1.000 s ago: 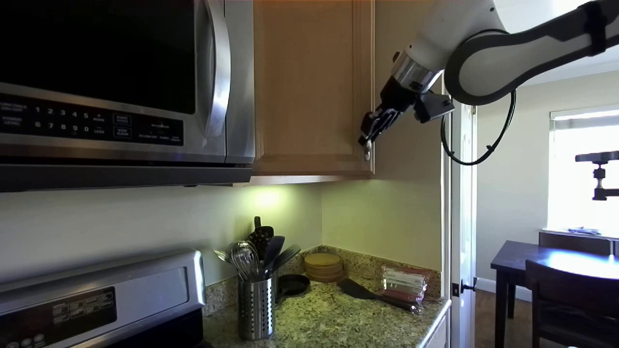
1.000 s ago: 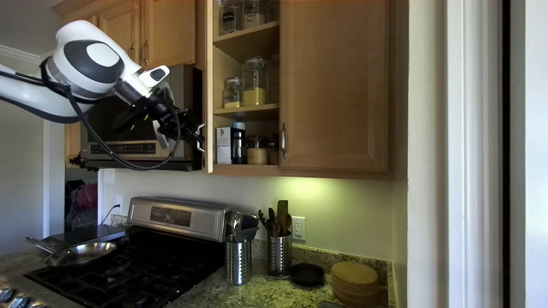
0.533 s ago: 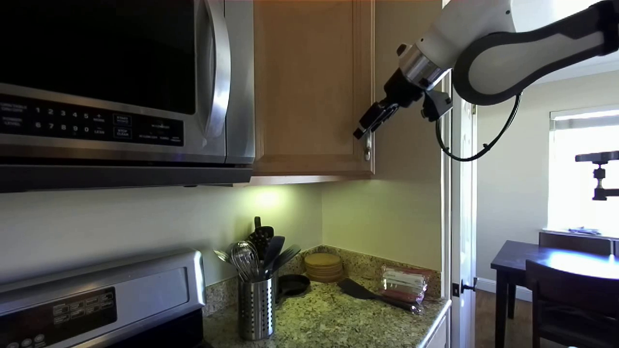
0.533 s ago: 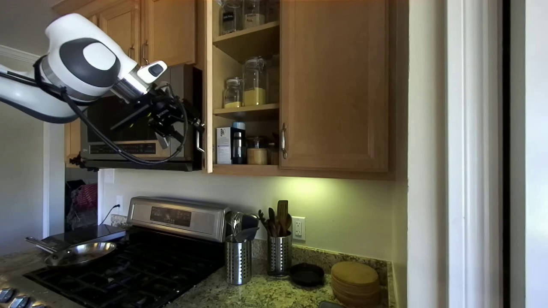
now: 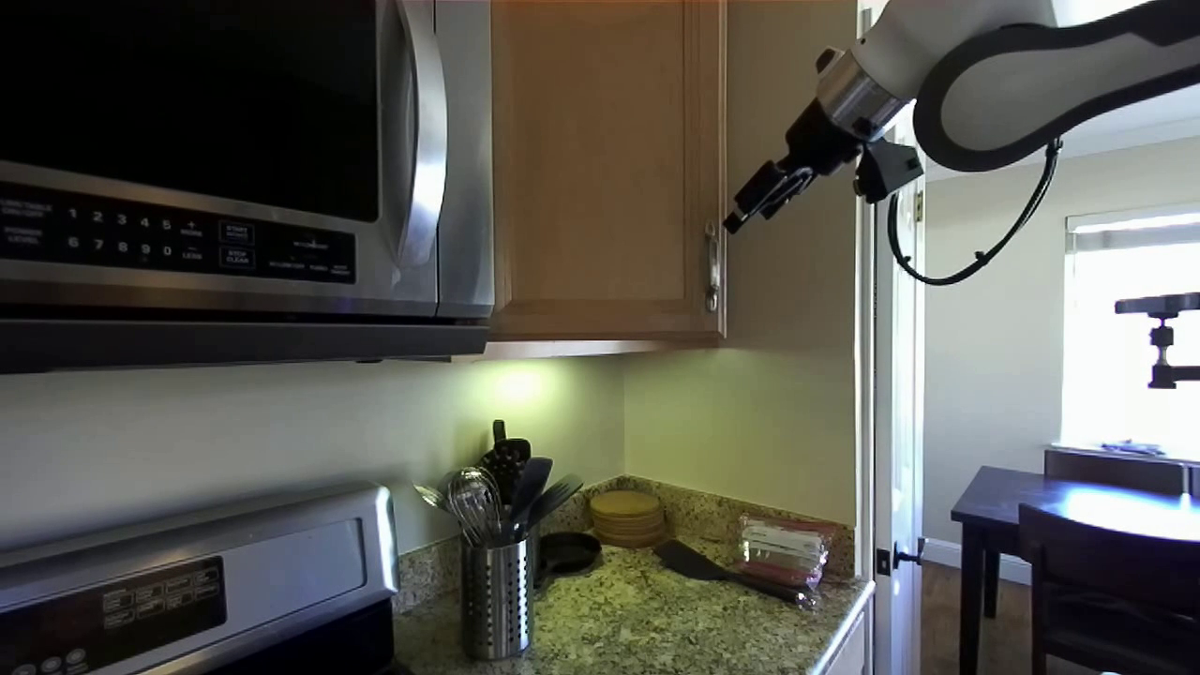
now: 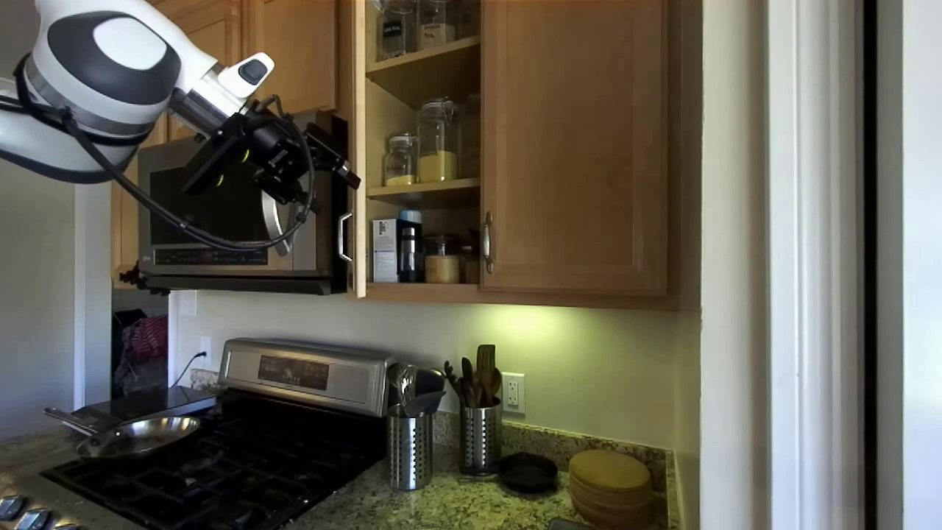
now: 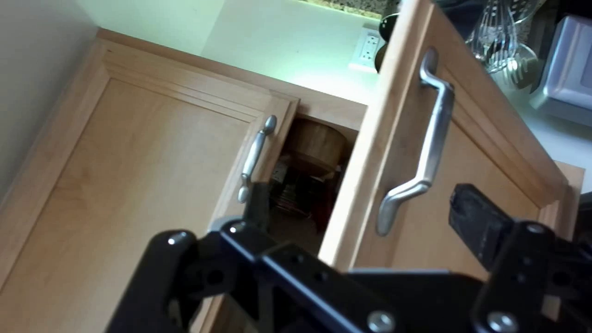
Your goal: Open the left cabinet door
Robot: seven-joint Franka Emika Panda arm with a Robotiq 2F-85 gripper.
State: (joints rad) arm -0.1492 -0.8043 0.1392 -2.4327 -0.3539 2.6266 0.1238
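Note:
The left cabinet door (image 6: 359, 147) stands swung out from the cabinet, seen nearly edge-on in an exterior view. Its front face (image 5: 600, 159) shows in an exterior view, with a silver handle (image 5: 713, 267) low by the free edge. My gripper (image 5: 753, 217) is above that handle and apart from it. In the wrist view my gripper (image 7: 363, 208) is open, its fingers (image 7: 481, 226) wide apart, nothing held. Between them, farther off, appear the door's edge and its handle (image 7: 434, 134). The right cabinet door (image 6: 574, 147) is shut.
Shelves (image 6: 423, 190) behind the left door hold jars (image 6: 438, 147) and boxes. A microwave (image 5: 187, 141) hangs beside the cabinet. Below are the stove (image 6: 221, 456), utensil holders (image 6: 411, 449), a black pan (image 6: 528, 471) and a stack of round boards (image 6: 611, 478).
My gripper has left the left door's handle, rising and drawing back from it, and its jaws have opened. The door has stayed where it was.

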